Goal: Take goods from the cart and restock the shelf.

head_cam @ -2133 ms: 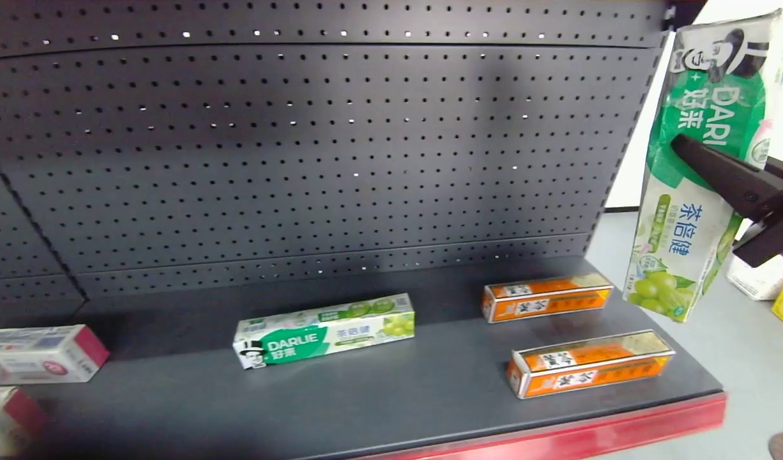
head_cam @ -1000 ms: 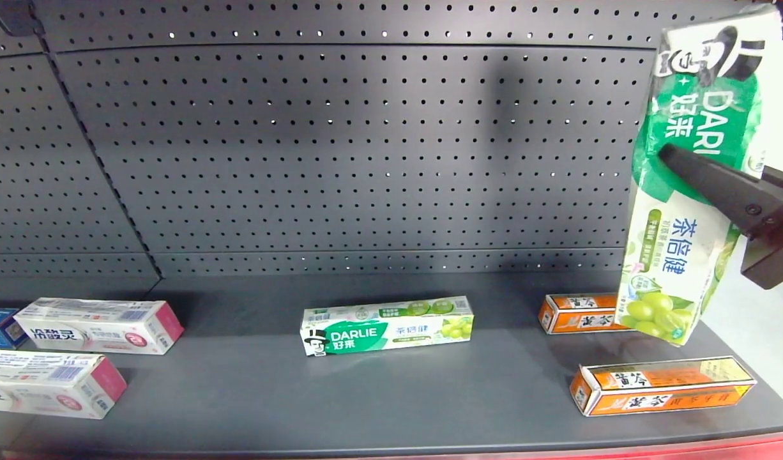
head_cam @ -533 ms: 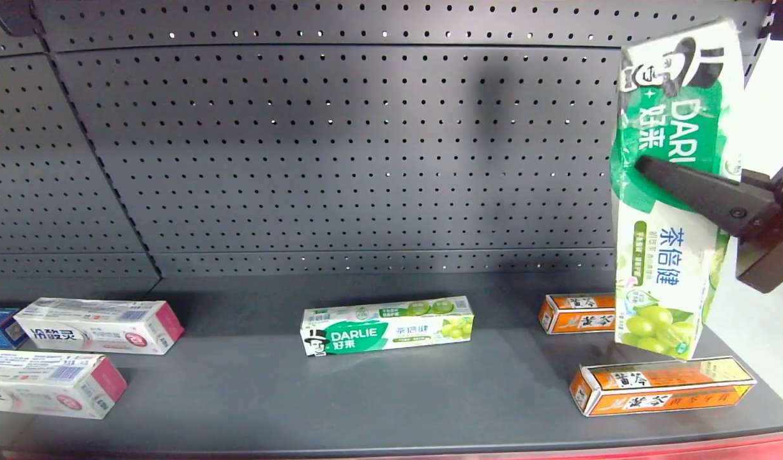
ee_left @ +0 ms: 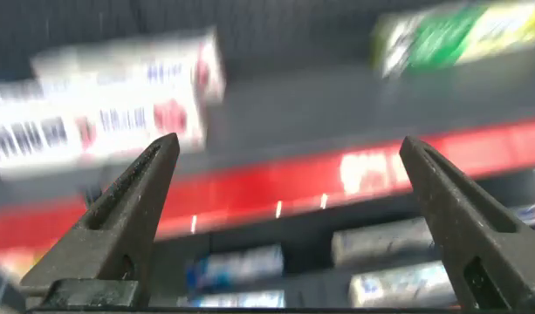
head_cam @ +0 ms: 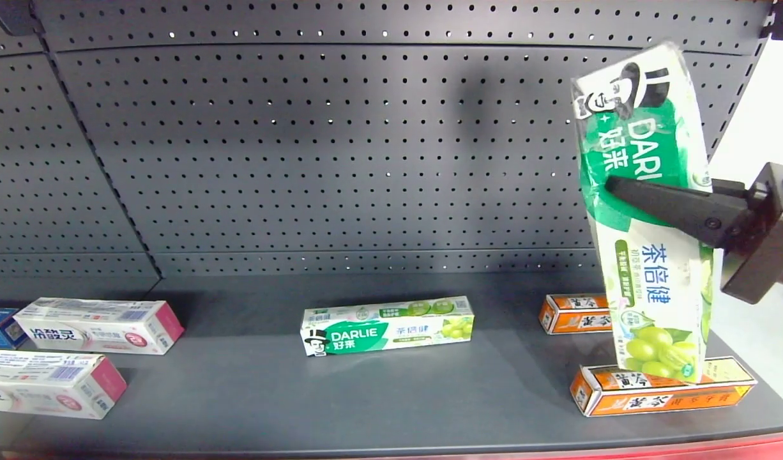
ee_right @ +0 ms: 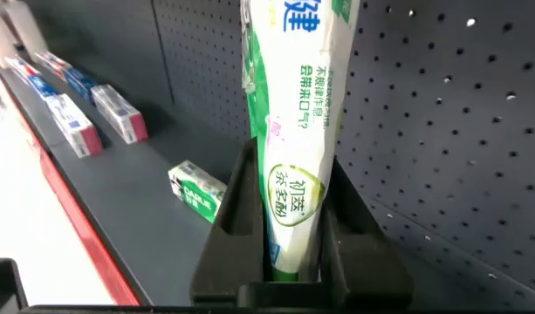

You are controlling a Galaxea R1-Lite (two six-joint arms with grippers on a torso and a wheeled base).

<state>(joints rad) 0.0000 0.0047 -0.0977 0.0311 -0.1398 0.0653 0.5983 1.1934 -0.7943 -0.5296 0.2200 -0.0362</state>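
Green toothpaste box (head_cam: pixel 647 211), clamped in the right gripper (head_cam: pixel 615 186), has drifted inward over the shelf (head_cam: pixel 366 402) and now hangs just above the front orange box (head_cam: pixel 660 391) (setting down looks near); the left gripper (ee_left: pixel 289 166) has its fingers apart.

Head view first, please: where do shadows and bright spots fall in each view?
Head view: soft shadow on the pegboard, another behind the lying green box; right wrist view: lit pegboard holes; left wrist view: pale glints on the red shelf edge.
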